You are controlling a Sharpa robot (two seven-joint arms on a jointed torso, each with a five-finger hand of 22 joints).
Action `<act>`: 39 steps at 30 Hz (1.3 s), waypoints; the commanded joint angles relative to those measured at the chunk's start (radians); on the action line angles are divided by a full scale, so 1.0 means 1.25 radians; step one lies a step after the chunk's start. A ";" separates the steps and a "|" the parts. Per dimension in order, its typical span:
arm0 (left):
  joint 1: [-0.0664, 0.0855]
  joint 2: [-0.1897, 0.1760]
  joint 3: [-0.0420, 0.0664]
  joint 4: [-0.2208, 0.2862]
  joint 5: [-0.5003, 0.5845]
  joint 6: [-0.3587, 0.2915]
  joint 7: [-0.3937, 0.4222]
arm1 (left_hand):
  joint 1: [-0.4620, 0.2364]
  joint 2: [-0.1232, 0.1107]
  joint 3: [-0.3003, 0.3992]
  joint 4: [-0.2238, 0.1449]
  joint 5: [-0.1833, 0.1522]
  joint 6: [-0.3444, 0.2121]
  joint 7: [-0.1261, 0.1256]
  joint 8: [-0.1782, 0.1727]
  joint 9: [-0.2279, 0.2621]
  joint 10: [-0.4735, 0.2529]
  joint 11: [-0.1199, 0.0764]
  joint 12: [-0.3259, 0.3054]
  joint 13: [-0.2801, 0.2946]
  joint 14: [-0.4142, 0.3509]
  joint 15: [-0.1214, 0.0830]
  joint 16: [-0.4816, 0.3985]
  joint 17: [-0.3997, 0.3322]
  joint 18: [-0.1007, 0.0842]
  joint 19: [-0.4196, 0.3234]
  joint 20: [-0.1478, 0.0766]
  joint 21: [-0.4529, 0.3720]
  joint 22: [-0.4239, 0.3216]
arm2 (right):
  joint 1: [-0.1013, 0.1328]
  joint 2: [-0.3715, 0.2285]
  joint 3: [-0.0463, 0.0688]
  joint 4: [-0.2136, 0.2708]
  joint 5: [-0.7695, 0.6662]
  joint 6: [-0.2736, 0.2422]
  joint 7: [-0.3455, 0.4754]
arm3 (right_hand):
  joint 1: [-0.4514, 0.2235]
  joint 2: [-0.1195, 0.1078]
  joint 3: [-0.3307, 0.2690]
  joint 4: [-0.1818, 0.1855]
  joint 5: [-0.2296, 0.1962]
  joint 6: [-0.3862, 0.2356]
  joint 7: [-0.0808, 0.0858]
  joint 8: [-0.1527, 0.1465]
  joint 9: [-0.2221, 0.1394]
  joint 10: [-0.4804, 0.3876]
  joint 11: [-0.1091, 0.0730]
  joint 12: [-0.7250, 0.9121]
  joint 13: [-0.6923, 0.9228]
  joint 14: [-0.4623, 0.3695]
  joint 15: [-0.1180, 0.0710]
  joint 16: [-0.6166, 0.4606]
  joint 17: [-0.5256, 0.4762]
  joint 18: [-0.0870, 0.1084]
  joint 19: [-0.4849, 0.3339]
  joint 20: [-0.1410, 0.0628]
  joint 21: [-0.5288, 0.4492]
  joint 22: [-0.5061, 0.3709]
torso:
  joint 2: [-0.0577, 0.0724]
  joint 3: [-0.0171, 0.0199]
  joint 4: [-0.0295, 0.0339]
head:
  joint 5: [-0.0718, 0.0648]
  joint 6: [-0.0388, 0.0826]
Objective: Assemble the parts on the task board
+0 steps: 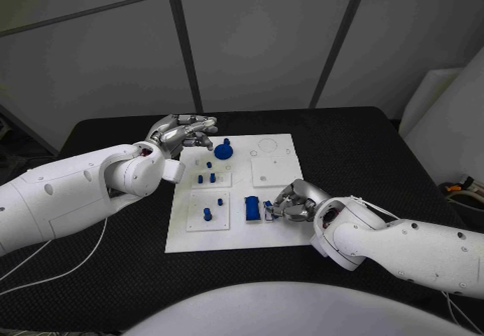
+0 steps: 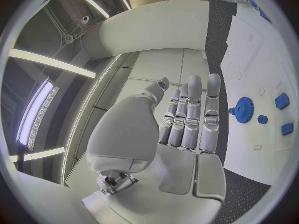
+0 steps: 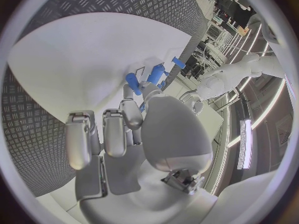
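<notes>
Broadly, on our black surface (image 1: 121, 140) the task board (image 1: 282, 231) carries the parts. Our left hand (image 1: 184, 131), fingers apart and empty, hovers near the gear (image 1: 223, 150). Our right hand (image 1: 292, 201) touches a small part (image 1: 268, 209); it may slip and jam.

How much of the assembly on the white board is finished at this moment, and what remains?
Partly done, it seems. Small blue pegs stand in the task board, and a blue gear sits near its far edge. In hand: the right hand works at a small blue part beside the blue block; whether it grips it is unclear. The left hand hovers open, holding nothing. The right-side plates look unfilled.
</notes>
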 commanded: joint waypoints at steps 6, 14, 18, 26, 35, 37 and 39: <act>0.001 -0.003 0.001 0.004 0.000 0.009 0.006 | -0.002 0.003 -0.003 0.000 0.000 -0.006 0.002 0.004 0.000 -0.006 -0.001 0.004 0.001 -0.002 0.002 0.002 -0.001 0.038 0.003 -0.001 -0.005 -0.001 | 0.000 0.008 -0.001 -0.004 -0.014 0.036 -0.027 | -0.015 -0.001 0.000 0.009 -0.003 0.033 -0.024 0.007 0.013 0.011 -0.002 0.009 0.003 0.047 -0.010 0.002 0.008 -0.006 0.084 -0.010 0.003 0.211 | 0.000 0.0007 -0.0006 | 0.000 0.000; 0.001 -0.004 0.001 0.005 0.000 0.009 0.005 | -0.002 0.003 -0.003 0.000 0.000 -0.006 0.002 0.004 0.000 -0.006 -0.001 0.004 0.001 -0.002 0.002 0.002 -0.001 0.038 0.003 -0.001 -0.005 -0.001 | 0.000 0.013 -0.001 -0.004 -0.019 0.032 -0.027 | -0.037 -0.003 -0.004 0.023 -0.013 0.035 -0.025 0.011 0.018 0.015 -0.003 0.013 0.006 0.047 -0.011 0.002 0.009 -0.006 0.084 -0.011 0.003 0.211 | 0.000 0.0011 -0.0009 | 0.000 0.000; 0.001 -0.005 0.001 0.004 0.000 0.010 0.005 | -0.002 0.003 -0.003 0.000 0.000 -0.006 0.002 0.004 0.000 -0.006 -0.001 0.004 0.001 -0.002 0.002 0.002 -0.001 0.038 0.003 -0.001 -0.005 -0.001 | 0.000 0.012 -0.001 -0.003 -0.020 0.030 -0.027 | -0.061 -0.005 -0.015 0.040 0.011 0.037 -0.025 0.013 0.022 0.018 -0.003 0.017 0.009 0.047 -0.011 0.002 0.010 -0.006 0.084 -0.012 0.003 0.211 | 0.000 0.0010 -0.0005 | 0.000 0.000; 0.001 -0.004 0.001 0.004 0.000 0.011 0.004 | -0.001 0.003 -0.004 0.000 0.000 -0.006 0.002 0.004 0.000 -0.007 -0.001 0.005 0.001 -0.002 0.002 0.003 -0.002 0.038 0.003 0.000 -0.006 -0.001 | 0.000 0.012 -0.001 -0.003 -0.020 0.029 -0.027 | -0.081 -0.005 -0.026 0.055 0.021 0.037 -0.025 0.015 0.026 0.019 -0.003 0.019 0.011 0.048 -0.011 0.002 0.011 -0.006 0.084 -0.012 0.003 0.211 | 0.000 0.0012 -0.0005 | -0.001 0.000; 0.001 -0.004 0.001 0.003 0.000 0.011 0.004 | -0.002 0.002 -0.006 0.001 0.000 -0.009 0.002 0.004 0.000 -0.010 -0.001 0.005 0.001 -0.003 0.002 0.003 -0.003 0.038 0.003 0.000 -0.006 -0.002 | 0.000 0.013 -0.001 -0.003 -0.020 0.032 -0.021 | -0.095 -0.011 -0.041 0.066 0.020 0.036 -0.024 0.016 0.029 0.018 -0.002 0.017 0.011 0.047 -0.011 0.001 0.010 -0.006 0.084 -0.012 0.003 0.211 | 0.001 0.0013 -0.0007 | -0.002 0.000; 0.001 -0.003 0.001 0.003 0.000 0.011 0.004 | -0.003 0.001 -0.007 0.001 0.000 -0.012 0.003 0.003 -0.001 -0.011 0.000 0.006 0.001 -0.003 0.002 0.003 -0.003 0.038 0.003 0.000 -0.007 -0.003 | 0.000 0.012 -0.001 -0.006 -0.020 0.029 -0.020 | -0.106 -0.014 -0.053 0.074 0.015 0.035 -0.022 0.016 0.030 0.016 -0.001 0.013 0.009 0.047 -0.009 0.000 0.008 -0.006 0.084 -0.011 0.003 0.211 | 0.000 0.0010 -0.0008 | -0.001 0.000; 0.001 -0.003 0.001 0.003 0.000 0.011 0.004 | -0.003 0.001 -0.008 0.001 0.000 -0.013 0.003 0.002 -0.001 -0.012 0.000 0.006 0.000 -0.003 0.003 0.003 -0.004 0.038 0.003 0.000 -0.007 -0.003 | 0.000 0.010 -0.001 -0.008 -0.020 0.026 -0.019 | -0.121 -0.014 -0.072 0.083 -0.022 0.034 -0.021 0.017 0.032 0.015 0.000 0.010 0.009 0.047 -0.008 -0.001 0.008 -0.006 0.084 -0.010 0.003 0.211 | 0.000 0.0009 -0.0007 | -0.002 0.000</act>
